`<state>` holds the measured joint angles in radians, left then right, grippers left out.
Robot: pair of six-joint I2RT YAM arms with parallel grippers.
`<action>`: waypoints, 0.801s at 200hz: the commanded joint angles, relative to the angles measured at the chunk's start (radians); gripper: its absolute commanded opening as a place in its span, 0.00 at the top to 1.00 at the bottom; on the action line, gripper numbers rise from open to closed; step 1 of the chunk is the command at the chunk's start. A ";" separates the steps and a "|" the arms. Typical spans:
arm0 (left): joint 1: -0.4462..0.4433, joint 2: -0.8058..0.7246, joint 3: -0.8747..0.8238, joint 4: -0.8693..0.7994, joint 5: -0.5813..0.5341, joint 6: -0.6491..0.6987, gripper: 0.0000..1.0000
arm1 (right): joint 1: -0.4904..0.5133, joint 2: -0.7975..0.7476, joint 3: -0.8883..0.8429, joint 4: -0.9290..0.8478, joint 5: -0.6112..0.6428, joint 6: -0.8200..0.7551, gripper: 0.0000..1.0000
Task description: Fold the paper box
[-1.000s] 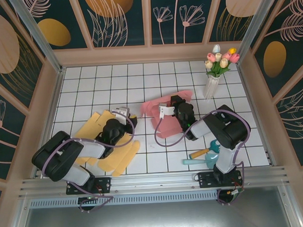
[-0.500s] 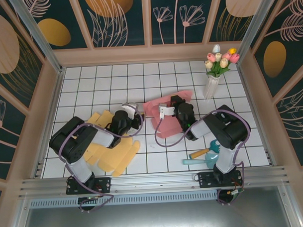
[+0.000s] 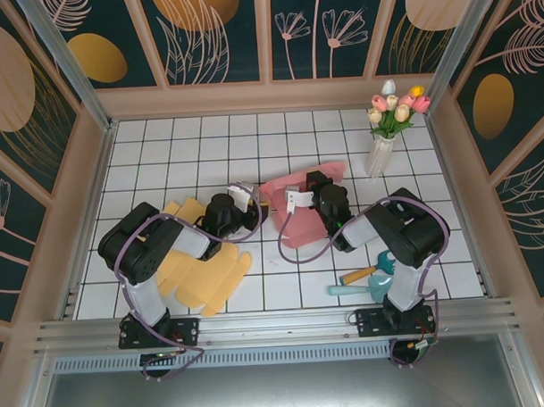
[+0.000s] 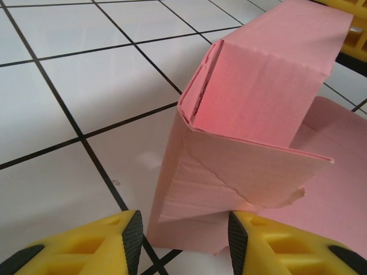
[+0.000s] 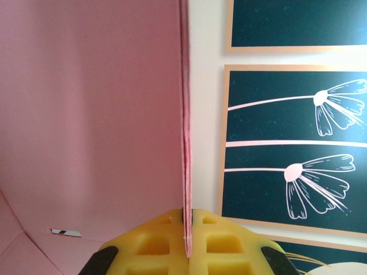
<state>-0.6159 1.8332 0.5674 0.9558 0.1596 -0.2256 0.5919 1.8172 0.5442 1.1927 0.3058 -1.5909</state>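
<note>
Across the bench point(image 3: 172, 153), the left arm point(image 3: 153, 248) has swung off the yellow sheets point(image 3: 203, 268) near the front-left corner and over to the pink paper box point(image 3: 295, 222) at mid-bench, which likely sets up a two-armed fold. The left claw point(image 4: 183, 235) is open, its fingers either side of the box's raised corner flap, gripping nothing. The right claw point(image 5: 187, 220) is closed on a thin upright pink panel. The creases beneath the right arm are hidden.

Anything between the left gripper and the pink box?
Nothing. In the left wrist view the pink box has its near corner right at the fingertips of the open left gripper, with bare white tile to its left.
</note>
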 commanded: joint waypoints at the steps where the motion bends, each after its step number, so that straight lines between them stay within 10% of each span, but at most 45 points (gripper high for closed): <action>1: 0.003 0.024 0.028 0.061 0.069 -0.034 0.54 | 0.004 0.040 -0.026 -0.072 -0.021 0.006 1.00; 160: -0.045 0.081 0.080 0.138 0.115 -0.155 0.59 | 0.018 0.048 -0.026 -0.053 -0.012 0.010 1.00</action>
<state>-0.6220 1.9076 0.6090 1.0286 0.2543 -0.3614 0.5907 1.8378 0.5442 1.2240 0.3538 -1.5948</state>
